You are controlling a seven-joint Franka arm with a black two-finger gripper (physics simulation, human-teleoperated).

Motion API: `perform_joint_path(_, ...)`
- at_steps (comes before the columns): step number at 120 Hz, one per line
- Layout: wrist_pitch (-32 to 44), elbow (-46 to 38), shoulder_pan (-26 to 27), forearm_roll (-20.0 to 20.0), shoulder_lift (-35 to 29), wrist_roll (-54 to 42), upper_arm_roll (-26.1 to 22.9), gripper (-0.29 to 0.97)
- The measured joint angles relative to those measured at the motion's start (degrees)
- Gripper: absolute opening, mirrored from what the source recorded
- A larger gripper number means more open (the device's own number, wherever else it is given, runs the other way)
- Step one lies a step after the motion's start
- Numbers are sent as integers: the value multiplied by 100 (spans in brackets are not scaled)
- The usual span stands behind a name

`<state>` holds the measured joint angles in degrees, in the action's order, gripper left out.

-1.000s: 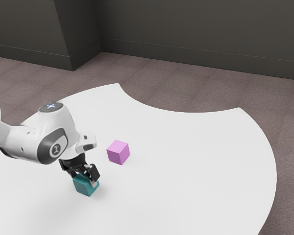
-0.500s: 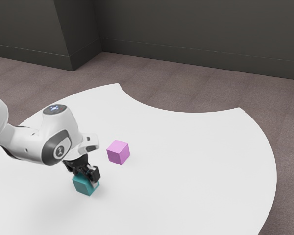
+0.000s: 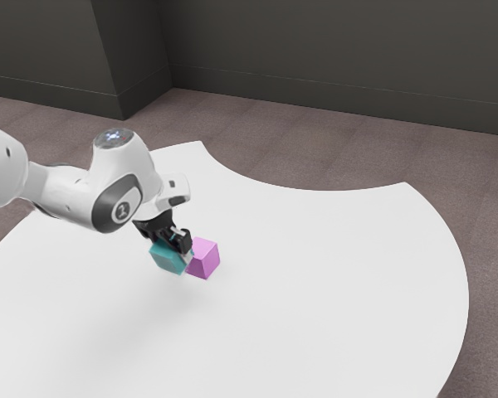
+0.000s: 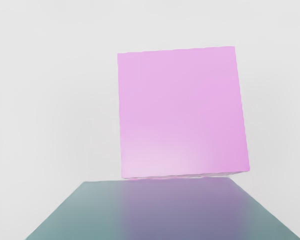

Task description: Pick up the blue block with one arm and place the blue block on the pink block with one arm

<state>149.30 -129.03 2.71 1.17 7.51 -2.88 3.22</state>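
Wrist view: blue block (image 4: 160,212) blurred just under the hand, pink block (image 4: 182,112) beyond it on the white table (image 4: 50,100). Exterior view adds: gripper (image 3: 173,241) clamped on blue block, held clear of the table, just beside pink block at the exterior view's left.

A broad white table (image 3: 340,274) is sweeping across the foreground, its far edge scooping inward. Brown-grey floor (image 3: 332,141) is wrapping around it, running back to dark grey walls (image 3: 332,41) with a baseboard (image 3: 315,91). A boxy wall corner (image 3: 124,50) is jutting out at the exterior view's upper left.
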Motion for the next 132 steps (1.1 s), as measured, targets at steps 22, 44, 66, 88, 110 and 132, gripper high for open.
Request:
perform_joint_path(22, -401, 930, -11, 158, 550, 98, -59, 28)
perform_joint_path(44, -596, 1237, -20, 200, 744, 168, -104, 28)
perform_joint_path(66, -676, 1324, -16, 201, 789, 220, -119, 29)
perform_joint_path(88, -710, 1384, -20, 183, 857, 258, -176, 29)
perform_joint_path(110, -738, 1387, -19, 56, 861, 170, -195, 49)
perform_joint_path(132, -865, 1343, -2, 40, 214, 90, -191, 60)
